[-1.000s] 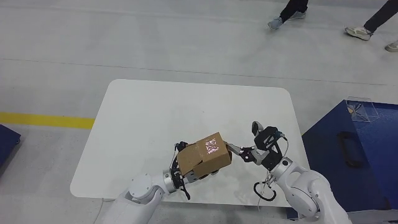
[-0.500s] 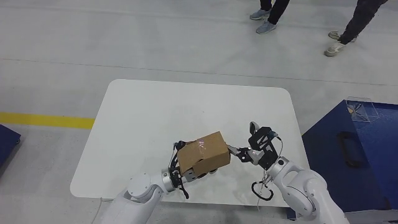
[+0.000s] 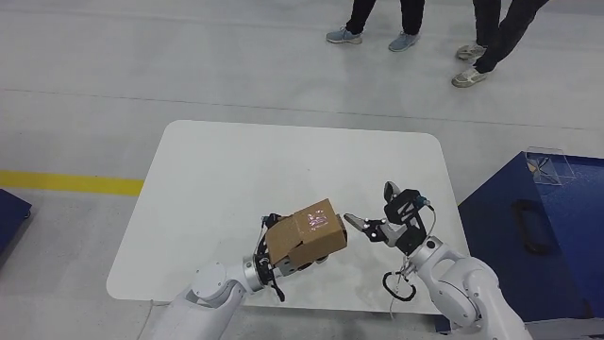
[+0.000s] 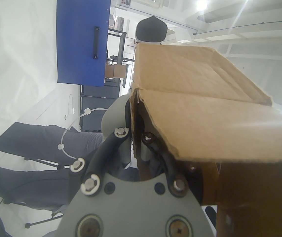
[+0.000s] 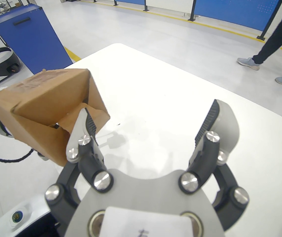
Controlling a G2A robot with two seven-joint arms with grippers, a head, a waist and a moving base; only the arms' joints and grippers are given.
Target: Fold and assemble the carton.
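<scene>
- Our right claw (image 5: pixel 150 110) is open wide and holds nothing. One finger (image 5: pixel 87 122) sits right at the open end of the carton (image 5: pixel 44 94), next to a loose flap (image 5: pixel 98 104). We cannot tell if it touches the flap.
- Our left claw (image 4: pixel 134 130) is shut on one thin wall of the carton, with one finger inside and one outside.
- The carton hangs tilted in the air over the near side of the table (image 5: pixel 170 80), between our two arms. Only the left claw holds it up.
- If the right finger pushes the flap too hard, we think the carton could twist in the left claw. That grip is on just one wall, so a strong push may slide it loose.
- If it slips out, it could drop on the table or roll off the near edge.
- If the finger goes in at the wrong angle, it could poke past the flap and bend it the wrong way, or crush the corner. Cardboard is soft and creases fast.
- The flap edge could snag on the finger's ridges and tear.
- The flaps at the other end look loose too, so a hard shove might pop that end open.
</scene>
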